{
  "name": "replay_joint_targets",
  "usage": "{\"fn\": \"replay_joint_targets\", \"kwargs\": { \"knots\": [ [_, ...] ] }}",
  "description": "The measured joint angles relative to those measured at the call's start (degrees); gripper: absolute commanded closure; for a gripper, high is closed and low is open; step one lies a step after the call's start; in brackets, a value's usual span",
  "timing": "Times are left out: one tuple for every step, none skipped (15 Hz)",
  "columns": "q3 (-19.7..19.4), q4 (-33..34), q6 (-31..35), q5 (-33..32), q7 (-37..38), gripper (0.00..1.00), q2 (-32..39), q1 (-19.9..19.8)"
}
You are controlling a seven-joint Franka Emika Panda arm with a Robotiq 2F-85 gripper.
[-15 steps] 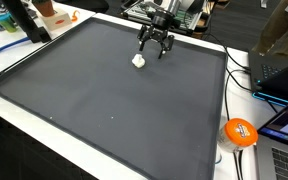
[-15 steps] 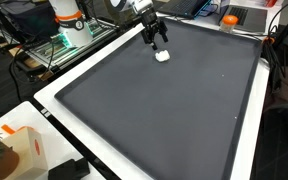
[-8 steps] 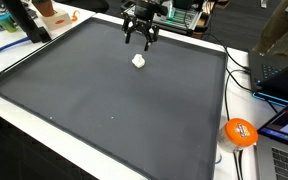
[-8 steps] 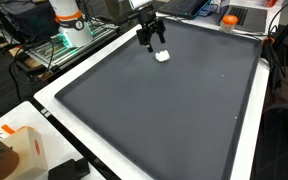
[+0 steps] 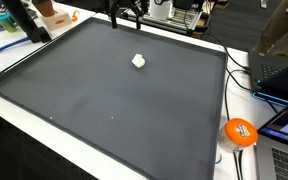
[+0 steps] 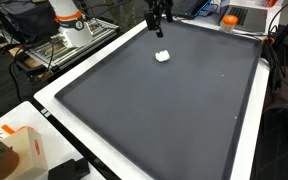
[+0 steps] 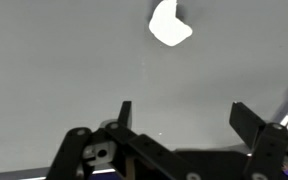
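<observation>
**Jaws standing wide, gripping nothing**

Jaws of the gripper (image 5: 127, 19) (image 6: 157, 30) (image 7: 183, 112) are spreading fully apart, with nothing between them. The gripper is hanging over the mat's (image 5: 104, 115) (image 6: 164, 115) (image 7: 54, 60) far edge. A white lump (image 5: 139, 61) (image 6: 162, 56) (image 7: 169, 24) is lying on the mat near that edge, apart from the fingertips. A clear jar with an orange lid (image 5: 239, 132) is sitting off the mat.
</observation>
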Motion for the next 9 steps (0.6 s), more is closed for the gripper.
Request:
{"fn": "replay_joint_targets", "kwargs": {
  "knots": [
    [-0.2, 1.5, -4.9, -0.1, 0.0, 0.00, -2.2, -0.3],
    [-0.3, 3.1, -9.6, -0.2, 0.1, 0.00, -4.0, -0.7],
    [1.7, 4.9, -14.3, 0.0, 0.1, 0.00, -5.2, -3.2],
    [5.5, 6.5, -18.5, 0.2, 0.1, 0.00, -6.0, -7.4],
    [9.5, 7.8, -21.5, 0.2, 0.5, 0.00, -6.7, -11.7],
    [13.8, 8.5, -23.2, -0.2, 1.9, 0.00, -7.2, -16.1],
    [18.2, 8.8, -23.5, -1.2, 4.3, 0.00, -7.5, -20.7],
    [22.7, 8.8, -23.3, -3.2, 6.5, 0.00, -7.7, -25.1],
    [26.1, 8.7, -23.0, -4.7, 8.1, 0.00, -7.9, -28.5]
  ]
}}
